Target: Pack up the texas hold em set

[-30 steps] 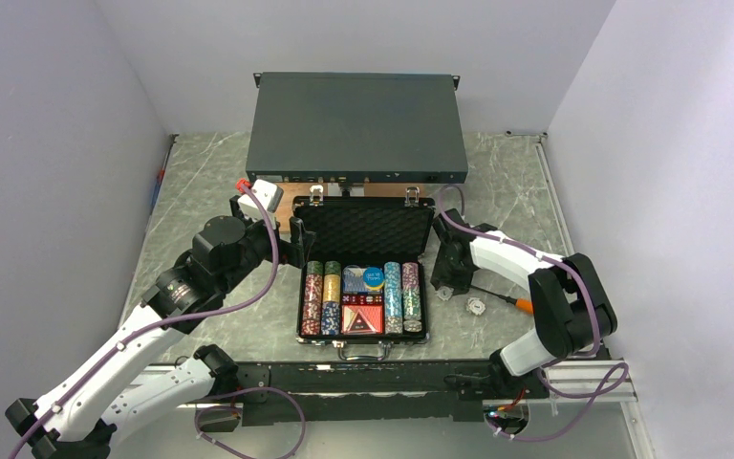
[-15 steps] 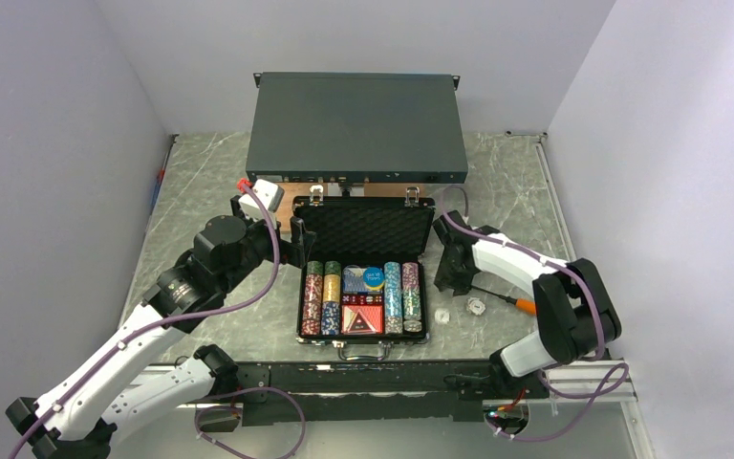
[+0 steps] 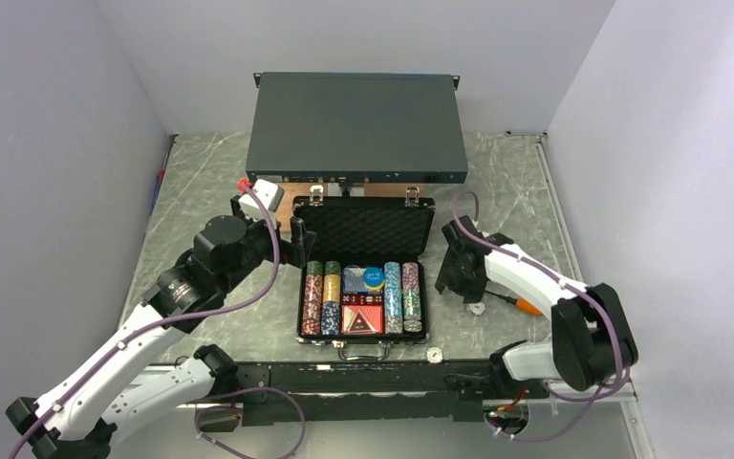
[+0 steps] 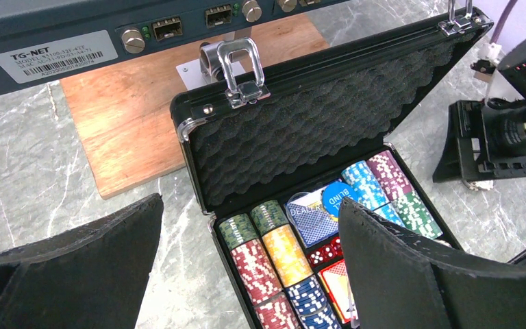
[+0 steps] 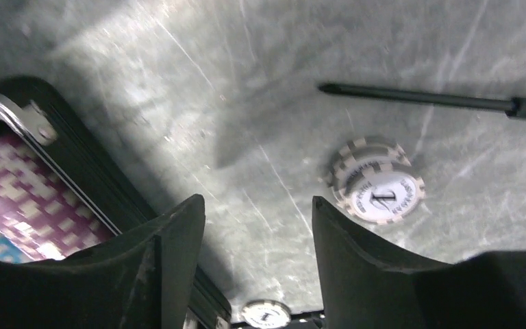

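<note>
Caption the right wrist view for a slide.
Right gripper open over the grey marble table, between the black briefcase and two overlapping white-and-grey poker chips beside a thin black screwdriver shaft.

**Contents of the scene, by count.**

- One open black briefcase (image 3: 364, 229) at the centre of the table (image 3: 210, 182).
- The lid carries two silver latches (image 4: 241, 68).
- Inside are four columns of poker chips (image 3: 323, 298). Two lie at 9 o'clock of the middle bay and two at 3 o'clock.
- There are two card decks: one blue deck (image 4: 313, 225) and one red deck (image 3: 363, 320).
- One row of red dice (image 4: 322, 255); their number is not legible.
- There are two round discs: one blue disc (image 3: 374, 277) and one clear disc (image 4: 301, 203).
- Three loose white chips lie on the table. An overlapping pair (image 5: 377, 188) is at 3 o'clock of the case, and a single chip (image 3: 434, 356) is at 5 o'clock.
- One screwdriver (image 3: 526, 307).
- One grey rack box (image 3: 358, 120) at 12 o'clock.
- One wooden board (image 3: 291, 199).
</note>
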`<state>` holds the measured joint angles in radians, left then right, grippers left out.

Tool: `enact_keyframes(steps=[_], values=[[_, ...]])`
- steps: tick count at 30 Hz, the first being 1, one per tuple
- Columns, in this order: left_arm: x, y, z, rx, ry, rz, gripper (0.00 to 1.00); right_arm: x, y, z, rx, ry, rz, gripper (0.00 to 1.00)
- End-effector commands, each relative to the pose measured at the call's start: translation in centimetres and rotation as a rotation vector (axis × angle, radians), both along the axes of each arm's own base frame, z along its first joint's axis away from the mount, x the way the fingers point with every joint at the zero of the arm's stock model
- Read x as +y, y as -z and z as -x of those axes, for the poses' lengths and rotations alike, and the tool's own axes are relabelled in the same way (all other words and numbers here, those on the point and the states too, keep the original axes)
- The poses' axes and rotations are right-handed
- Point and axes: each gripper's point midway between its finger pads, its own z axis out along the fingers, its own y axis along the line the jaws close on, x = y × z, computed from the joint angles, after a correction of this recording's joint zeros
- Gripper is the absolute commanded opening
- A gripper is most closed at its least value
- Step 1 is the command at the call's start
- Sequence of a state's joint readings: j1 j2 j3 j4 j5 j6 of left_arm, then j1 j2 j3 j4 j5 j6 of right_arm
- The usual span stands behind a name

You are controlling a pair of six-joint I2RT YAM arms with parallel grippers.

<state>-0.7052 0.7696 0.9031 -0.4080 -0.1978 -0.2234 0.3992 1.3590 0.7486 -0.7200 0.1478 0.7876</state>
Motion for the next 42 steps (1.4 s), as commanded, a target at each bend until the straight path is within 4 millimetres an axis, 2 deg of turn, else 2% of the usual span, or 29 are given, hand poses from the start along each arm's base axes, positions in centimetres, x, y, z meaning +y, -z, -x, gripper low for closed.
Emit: enact_keyframes(steps=[1, 4, 9, 11, 17, 27, 31, 34, 42], values=[[-0.4, -1.2, -0.1, -0.027, 0.014, 0.033, 0.99, -1.2, -0.9, 1.8, 0.001, 0.062, -0.008, 0.71], [-0.3, -1.2, -0.1, -0.029, 0.013, 0.033, 0.99, -3.4, -1.5, 1.1, -0.021, 0.16, -0.011, 0.85], [-0.2, -1.3, -0.1, -0.029, 0.006, 0.033, 0.99, -6.4, -1.2, 1.3, 0.009, 0.294, -0.005, 0.93], [-0.2, -1.3, -0.1, -0.03, 0.007, 0.033, 0.99, -6.4, -0.7, 1.3, 0.022, 0.298, -0.027, 0.97], [-0.3, -1.3, -0.1, -0.028, 0.013, 0.033, 0.99, -5.6, 0.9, 1.4, 0.072, 0.261, -0.07, 0.99], [-0.4, -1.1, -0.1, -0.024, 0.013, 0.027, 0.99, -6.0, 2.3, 1.9, 0.141, 0.274, -0.036, 0.8], [-0.3, -1.1, -0.1, -0.026, 0.007, 0.026, 0.99, -6.1, 2.5, 1.9, 0.154, 0.295, -0.026, 0.69], [-0.3, -1.2, -0.1, -0.027, 0.009, 0.029, 0.99, -6.1, 2.5, 1.8, 0.158, 0.309, -0.025, 0.56], [-0.1, -1.3, -0.1, -0.033, 0.005, 0.029, 0.99, -6.0, 3.0, 2.2, 0.193, 0.345, -0.018, 0.55]])
